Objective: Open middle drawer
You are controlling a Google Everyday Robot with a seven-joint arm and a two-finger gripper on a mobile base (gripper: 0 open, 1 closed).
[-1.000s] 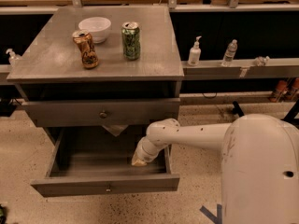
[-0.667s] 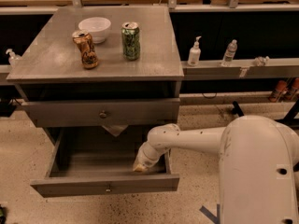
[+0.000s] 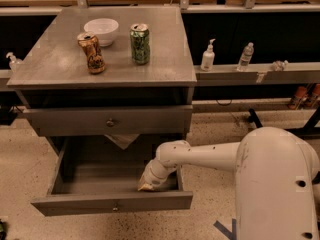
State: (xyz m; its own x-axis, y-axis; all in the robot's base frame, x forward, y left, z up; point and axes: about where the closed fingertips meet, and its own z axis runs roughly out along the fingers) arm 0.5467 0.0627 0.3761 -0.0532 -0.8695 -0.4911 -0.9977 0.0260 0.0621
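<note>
A grey bench (image 3: 60,64) has its middle drawer (image 3: 75,204) pulled well out, showing the grey box inside and a small round knob (image 3: 116,207) at the centre of the front panel. A white robot arm (image 3: 210,154) reaches in from the right. Its gripper (image 3: 149,184) sits low in the drawer's right front corner, just behind the panel; whether it is clenched or released is not discernible. On the bench stand a white bowl (image 3: 101,30), a brown can (image 3: 91,53) and a green can (image 3: 140,44).

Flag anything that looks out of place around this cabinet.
A pale, crumpled scrap lies partly hidden under the upper drawer, in the back of the open middle drawer. The pincer sits inside that drawer, near its front right corner.
</note>
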